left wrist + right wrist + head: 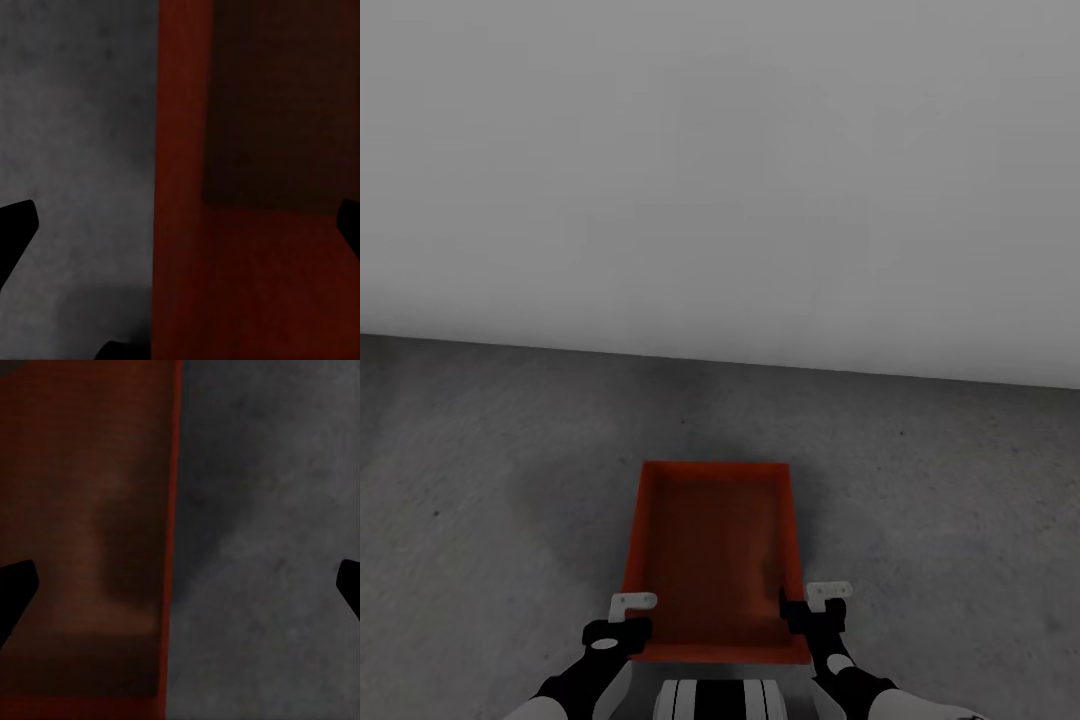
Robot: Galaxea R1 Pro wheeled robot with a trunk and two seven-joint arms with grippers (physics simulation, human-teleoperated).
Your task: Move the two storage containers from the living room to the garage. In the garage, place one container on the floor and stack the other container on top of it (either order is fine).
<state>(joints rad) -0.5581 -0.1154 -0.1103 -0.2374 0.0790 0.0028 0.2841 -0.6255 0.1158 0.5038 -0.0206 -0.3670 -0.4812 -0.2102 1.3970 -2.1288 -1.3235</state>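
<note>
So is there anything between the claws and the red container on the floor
Nothing visible. The container sits on the concrete floor, with the left claw at its near left corner and the right claw at its near right wall, each straddling a side wall.

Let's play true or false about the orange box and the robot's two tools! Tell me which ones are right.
1. The storage container sits on the grey floor. True.
2. The container is full of toys. False: it looks empty.
3. The left tool and right tool are at the container's two near corners. True.
4. A second container is stacked on top. False: one container shows, nothing on it.
5. Both tools are shut tight. False: in the wrist views their fingers stand wide apart, straddling the container's side walls.
</note>
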